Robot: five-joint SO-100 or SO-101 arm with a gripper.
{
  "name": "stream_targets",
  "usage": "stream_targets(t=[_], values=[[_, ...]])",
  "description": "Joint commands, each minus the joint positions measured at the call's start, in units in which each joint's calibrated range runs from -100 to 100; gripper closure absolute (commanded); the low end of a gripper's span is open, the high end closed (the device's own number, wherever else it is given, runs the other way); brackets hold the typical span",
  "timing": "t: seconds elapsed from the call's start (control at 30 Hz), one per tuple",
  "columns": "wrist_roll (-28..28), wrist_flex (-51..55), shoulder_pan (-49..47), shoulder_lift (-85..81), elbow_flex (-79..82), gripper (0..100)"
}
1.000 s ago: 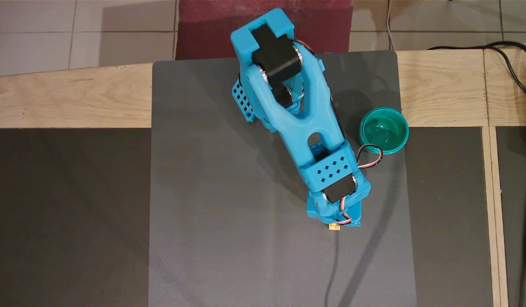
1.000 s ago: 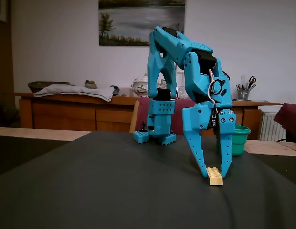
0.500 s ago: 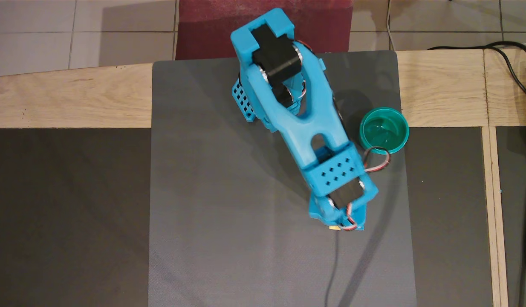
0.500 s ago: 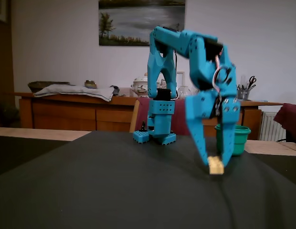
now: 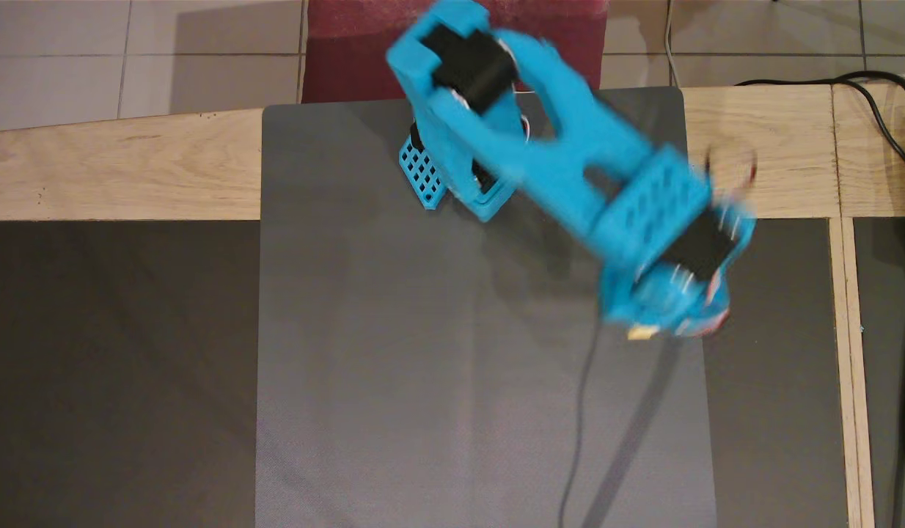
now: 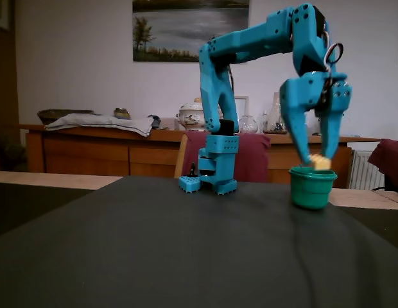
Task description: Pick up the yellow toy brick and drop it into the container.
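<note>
Gripping the small yellow brick (image 6: 320, 162) between two tapered blue plastic fingers, gripper (image 6: 320, 160) pointing down | brick hangs in front of the round glossy green cup (image 6: 312, 188) | cup stands on a dark matte mat (image 5: 423, 352) | overhead view motion-blurred
</note>
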Motion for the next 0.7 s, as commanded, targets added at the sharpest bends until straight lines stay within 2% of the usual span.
stream_targets(t=[0.0,0.27,0.33,0.47,0.67], values=[[-0.58,4.22,-3.24,-6.31,-2.49,100],[-1.47,12.03,-5.87,-16.76,-1.4,100],[-3.3,13.37,-8.19,-17.86,-0.95,100],[-5.13,12.57,-12.83,-17.1,1.12,100],[-6.23,9.01,-13.69,-16.85,1.49,100]])
